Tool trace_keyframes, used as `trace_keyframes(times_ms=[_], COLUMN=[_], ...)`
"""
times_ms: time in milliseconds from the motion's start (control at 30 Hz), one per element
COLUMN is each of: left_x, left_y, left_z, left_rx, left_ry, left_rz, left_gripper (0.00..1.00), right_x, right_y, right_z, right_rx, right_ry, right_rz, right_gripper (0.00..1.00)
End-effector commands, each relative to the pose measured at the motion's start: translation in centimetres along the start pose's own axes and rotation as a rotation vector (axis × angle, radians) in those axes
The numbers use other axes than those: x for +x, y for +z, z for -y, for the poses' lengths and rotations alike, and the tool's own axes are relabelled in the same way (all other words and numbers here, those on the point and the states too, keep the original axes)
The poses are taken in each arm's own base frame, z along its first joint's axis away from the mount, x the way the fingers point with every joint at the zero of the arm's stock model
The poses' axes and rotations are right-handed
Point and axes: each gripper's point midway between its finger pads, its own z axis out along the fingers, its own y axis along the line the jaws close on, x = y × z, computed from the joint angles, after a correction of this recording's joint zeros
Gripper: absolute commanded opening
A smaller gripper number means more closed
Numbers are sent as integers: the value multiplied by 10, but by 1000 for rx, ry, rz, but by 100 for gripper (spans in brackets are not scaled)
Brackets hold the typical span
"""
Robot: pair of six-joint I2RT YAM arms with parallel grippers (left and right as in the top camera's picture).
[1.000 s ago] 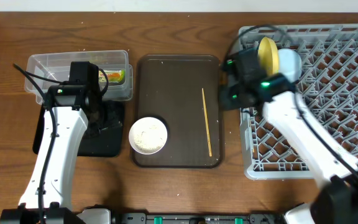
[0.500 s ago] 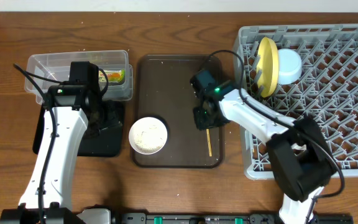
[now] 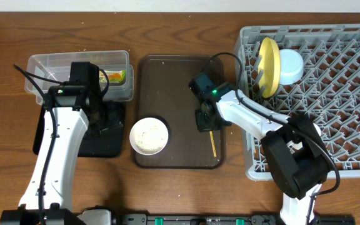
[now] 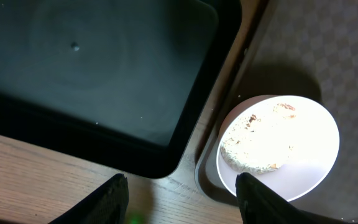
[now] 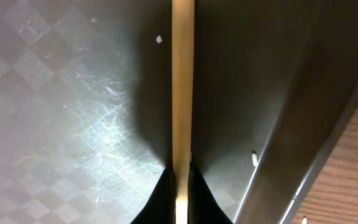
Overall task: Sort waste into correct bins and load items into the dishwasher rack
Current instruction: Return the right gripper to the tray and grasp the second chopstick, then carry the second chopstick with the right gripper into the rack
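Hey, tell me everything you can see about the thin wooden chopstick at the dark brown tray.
The thin wooden chopstick is a pale, straight, plain stick. The right gripper is shut on it, pinching it from both sides. It runs lengthwise near the right rim of the dark brown serving tray, one end poking out below the gripper in the overhead view. A few white grains lie nearby.

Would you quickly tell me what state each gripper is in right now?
Left gripper: open, holding nothing.
Right gripper: closed on the wooden chopstick.
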Motion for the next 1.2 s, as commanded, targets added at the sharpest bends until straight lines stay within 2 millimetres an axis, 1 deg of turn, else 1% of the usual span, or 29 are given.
trace_keyframes(times_ms=[0,67,133,200,367,467,533,600,700,833,933,1167], left_x=[-3,-3,-3,-3,-3,-3,-3,-3,-3,-3,-3,-3], left_y=[-5,-5,-5,-5,-5,-5,-5,-5,-5,-5,-5,-5], left_z=[0,0,0,0,0,0,0,0,0,0,0,0], left_rx=[0,0,1,1,1,1,1,1,1,1,1,1], left_ry=[-10,-10,-10,-10,-10,-10,-10,-10,-10,-10,-10,-10], left_rz=[16,16,17,17,17,17,17,17,17,17,17,17], left_gripper=[59,59,59,59,59,59,59,59,59,59,59,59], right_x=[3,2,-1,-6,-17,-17,-12,-8,-1,7,7,10], right_y=[4,-4,-19,-38,-98,-126,-138,-143,-142,-135,-134,-133], right_z=[-2,-2,-2,2,16,39,57,72,91,108,122,131], right_rx=[4,-9,-36,-54,-94,-66,-43,-23,2,34,79,112], right_ry=[6,13,22,23,-57,-45,-19,0,18,27,48,62], right_rz=[-16,-9,11,51,185,237,243,233,195,137,131,117], right_gripper=[1,1,1,1,1,1,1,1,1,1,1,1])
